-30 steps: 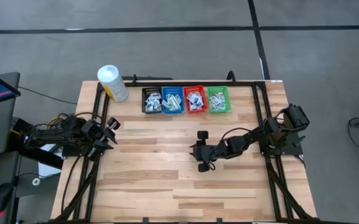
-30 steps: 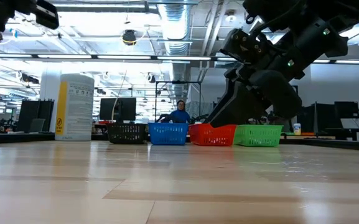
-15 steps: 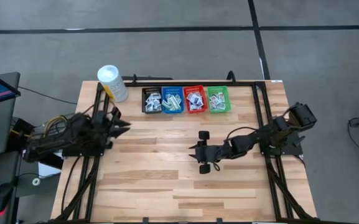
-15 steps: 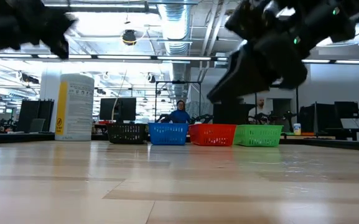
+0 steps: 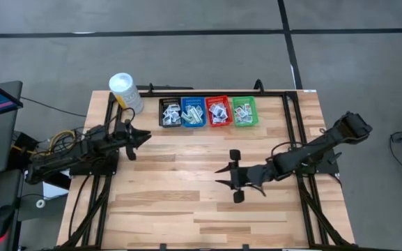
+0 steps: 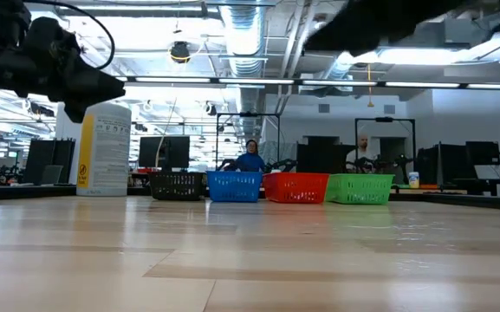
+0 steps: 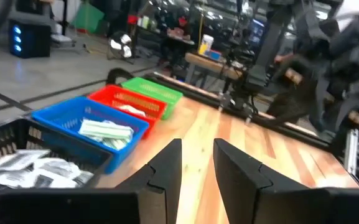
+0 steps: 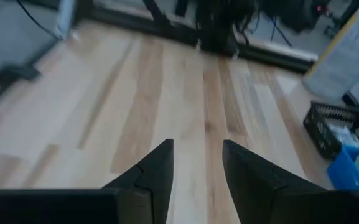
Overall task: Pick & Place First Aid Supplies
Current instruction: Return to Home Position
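Supplies (image 5: 218, 111) lie in baskets (image 6: 295, 188), well apart from right pincer (image 5: 235, 176).

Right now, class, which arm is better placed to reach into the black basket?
Left. The left tool is open and empty, close to the black basket at that end of the row; the right tool is mid-table, farther off.

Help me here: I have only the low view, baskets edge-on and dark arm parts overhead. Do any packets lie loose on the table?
Observer: None show on the table in the high view; the packets lie inside the four baskets.
Operator: Is either gripper holding something?
Observer: The right gripper is open and empty above bare wood.
Operator: And the left?
Observer: The left gripper is open and empty, facing the blue basket of pale-green strips.
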